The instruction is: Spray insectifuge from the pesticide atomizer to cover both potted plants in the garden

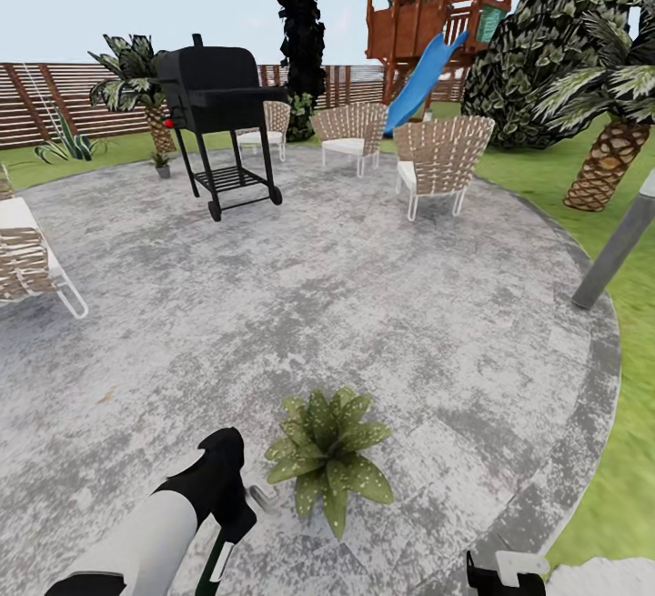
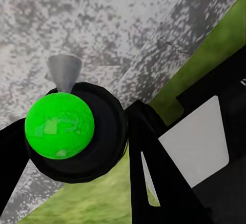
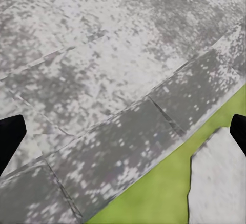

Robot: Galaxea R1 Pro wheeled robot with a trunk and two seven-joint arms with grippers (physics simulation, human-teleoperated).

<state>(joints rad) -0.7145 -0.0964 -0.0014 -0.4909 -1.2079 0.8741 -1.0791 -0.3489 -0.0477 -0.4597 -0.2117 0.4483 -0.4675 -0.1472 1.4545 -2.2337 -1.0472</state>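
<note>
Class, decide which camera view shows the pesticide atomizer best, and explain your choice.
The head view: the left gripper holds the pesticide atomizer, its whitish sprayer head beside the potted plant. The left wrist view shows the bottle end-on, a green disc between the fingers. The right wrist view looks at the patio.

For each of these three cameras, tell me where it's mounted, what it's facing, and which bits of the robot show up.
Head view: on the robot's head, looking forward and down over the stone patio at a potted plant, grill and chairs; the left arm with the atomizer shows.
Left wrist view: near the left gripper, looking along the atomizer clamped in its fingers, patio and lawn beyond.
Right wrist view: near the right gripper, facing patio edge and lawn; dark fingers wide apart.
All views share the patio.
</note>
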